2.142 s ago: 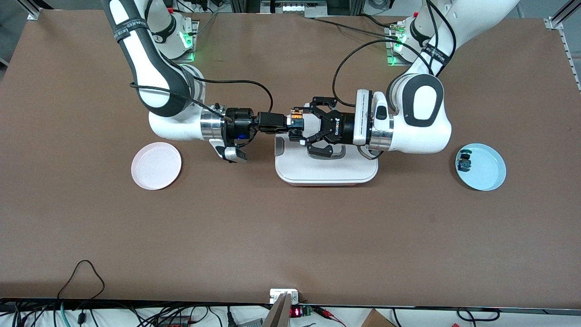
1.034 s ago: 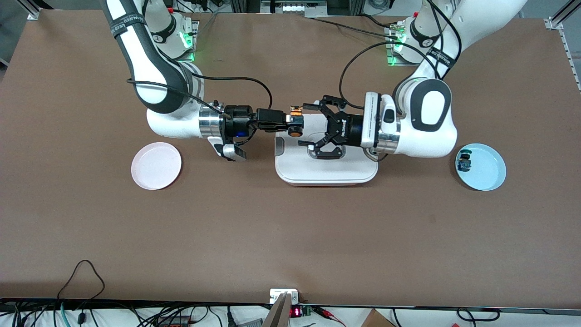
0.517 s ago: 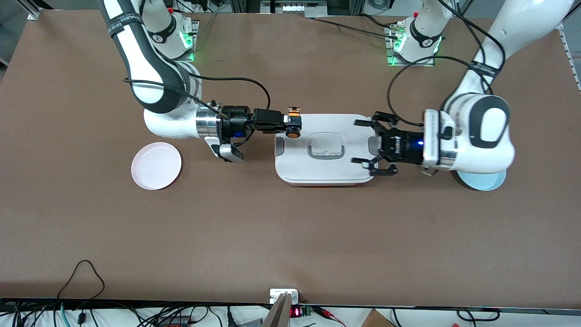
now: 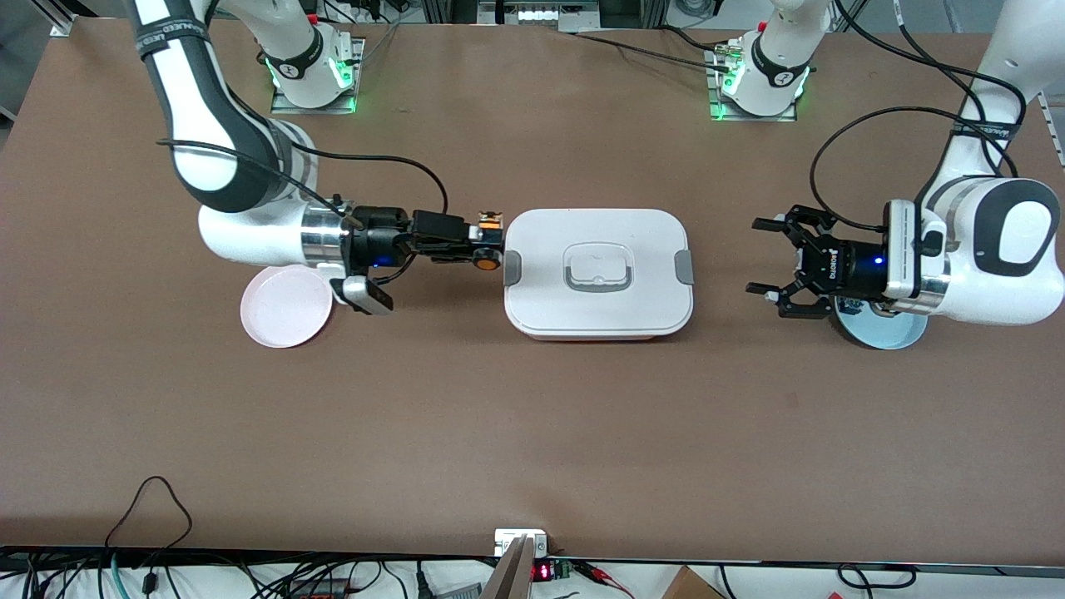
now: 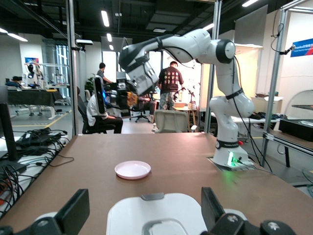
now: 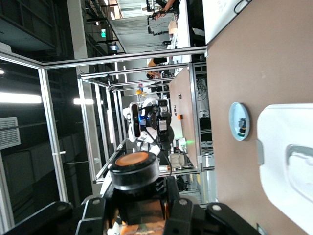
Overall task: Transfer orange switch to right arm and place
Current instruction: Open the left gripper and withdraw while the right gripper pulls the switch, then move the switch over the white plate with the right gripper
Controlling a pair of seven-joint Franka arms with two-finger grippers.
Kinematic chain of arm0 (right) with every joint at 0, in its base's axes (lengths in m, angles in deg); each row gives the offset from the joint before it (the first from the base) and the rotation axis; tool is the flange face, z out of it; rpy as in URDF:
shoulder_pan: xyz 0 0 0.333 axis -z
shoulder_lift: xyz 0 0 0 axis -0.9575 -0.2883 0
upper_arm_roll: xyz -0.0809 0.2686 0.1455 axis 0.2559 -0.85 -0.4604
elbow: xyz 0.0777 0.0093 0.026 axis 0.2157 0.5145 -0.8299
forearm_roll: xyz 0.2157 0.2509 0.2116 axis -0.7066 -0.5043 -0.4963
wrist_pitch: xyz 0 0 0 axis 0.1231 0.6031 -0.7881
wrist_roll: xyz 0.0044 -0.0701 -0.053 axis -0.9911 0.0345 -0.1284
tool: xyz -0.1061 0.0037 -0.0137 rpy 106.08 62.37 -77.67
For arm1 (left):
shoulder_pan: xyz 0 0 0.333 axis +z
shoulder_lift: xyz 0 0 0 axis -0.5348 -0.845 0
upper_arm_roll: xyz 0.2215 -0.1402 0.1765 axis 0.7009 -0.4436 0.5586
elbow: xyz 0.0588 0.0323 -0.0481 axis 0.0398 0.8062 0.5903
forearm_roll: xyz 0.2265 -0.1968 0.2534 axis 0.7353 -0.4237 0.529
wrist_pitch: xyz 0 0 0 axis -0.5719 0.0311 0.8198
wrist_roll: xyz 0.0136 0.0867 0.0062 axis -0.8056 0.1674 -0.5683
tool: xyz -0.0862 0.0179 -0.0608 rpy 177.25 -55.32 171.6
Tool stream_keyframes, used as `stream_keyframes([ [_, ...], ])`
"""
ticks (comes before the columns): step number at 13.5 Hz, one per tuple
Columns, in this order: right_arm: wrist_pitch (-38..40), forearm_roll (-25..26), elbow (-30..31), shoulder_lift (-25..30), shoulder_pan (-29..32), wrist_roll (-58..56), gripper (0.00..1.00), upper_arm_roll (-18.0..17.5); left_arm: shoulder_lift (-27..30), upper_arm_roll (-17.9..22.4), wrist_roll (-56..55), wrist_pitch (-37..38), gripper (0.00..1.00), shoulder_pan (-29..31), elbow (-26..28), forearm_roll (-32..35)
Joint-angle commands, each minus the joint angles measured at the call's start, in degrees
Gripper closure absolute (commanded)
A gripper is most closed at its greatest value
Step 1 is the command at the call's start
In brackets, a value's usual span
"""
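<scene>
My right gripper is shut on the orange switch and holds it over the table, between the white box and the pink plate. In the right wrist view the switch's orange cap sits on its black body between the gripper's closed fingers. My left gripper is open and empty, over the table between the box and the blue plate. Its fingers frame the box in the left wrist view.
A white lidded box sits mid-table and also shows in the left wrist view. The blue plate lies mostly under my left wrist. In the right wrist view it holds a small blue-green component.
My left gripper let go of the switch and drew back to its own end of the table. My right gripper carried the switch off the box toward the pink plate.
</scene>
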Motion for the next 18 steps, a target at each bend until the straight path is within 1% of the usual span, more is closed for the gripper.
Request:
stream_keyframes([
  [1,1.8,2.7,4.1,3.3,2.5,-0.4,1.00,-0.4,-0.1,0.0,1.2,3.9,0.00,1.7,-2.3,3.3],
  [2,2.5,4.9,4.9,4.0,3.6,-0.4,1.00,-0.3,-0.2,1.8,1.1,4.2,0.00,1.2,-3.0,3.9],
  [3,4.0,8.2,5.1,4.2,5.5,-0.4,1.00,-0.3,-0.1,4.8,1.2,4.4,0.00,-1.6,-3.4,5.0],
  [5,8.4,15.0,5.2,4.3,8.9,-0.3,1.00,-0.1,0.7,15.1,2.0,5.3,0.00,-10.0,-3.5,6.1],
  [7,13.3,25.1,4.7,4.5,10.9,-0.4,1.00,2.7,3.9,20.7,1.7,4.8,0.00,-14.9,-3.3,6.5],
  [8,14.5,30.3,4.7,5.0,11.2,-0.4,1.00,4.2,6.0,24.0,1.2,4.4,0.00,-17.5,-3.0,8.1],
  [9,14.8,35.8,4.6,5.3,11.3,-1.0,1.00,5.2,8.4,27.5,-0.1,3.3,0.00,-20.6,-3.0,12.0],
  [10,14.8,39.8,4.6,5.3,11.7,-1.0,1.00,5.4,11.0,30.4,-4.2,1.3,0.00,-23.0,-2.7,15.4],
  [11,14.5,42.5,4.5,5.3,11.8,-0.9,1.00,5.4,13.7,31.5,-10.2,-0.6,0.00,-24.3,-2.7,19.4],
  [12,14.1,45.2,4.4,5.3,11.8,-0.8,1.00,5.4,16.1,31.6,-17.1,-2.9,0.00,-24.7,-2.7,24.4],
  [13,13.3,49.9,4.3,5.4,11.8,-0.8,1.00,5.4,18.3,31.6,-26.2,-5.5,0.00,-25.1,-2.6,28.9],
  [15,12.1,60.1,4.2,5.9,11.8,-0.9,1.00,5.4,21.8,31.6,-42.3,-7.6,0.00,-27.0,-2.3,36.1],
  [17,11.8,70.3,3.0,6.3,11.9,-1.0,1.00,5.3,23.7,31.6,-55.0,-11.8,0.00,-27.8,-2.3,40.5],
  [18,11.7,75.9,2.6,6.4,11.9,-2.4,1.00,5.3,23.9,32.3,-60.6,-15.2,0.00,-27.8,-2.3,40.7],
])
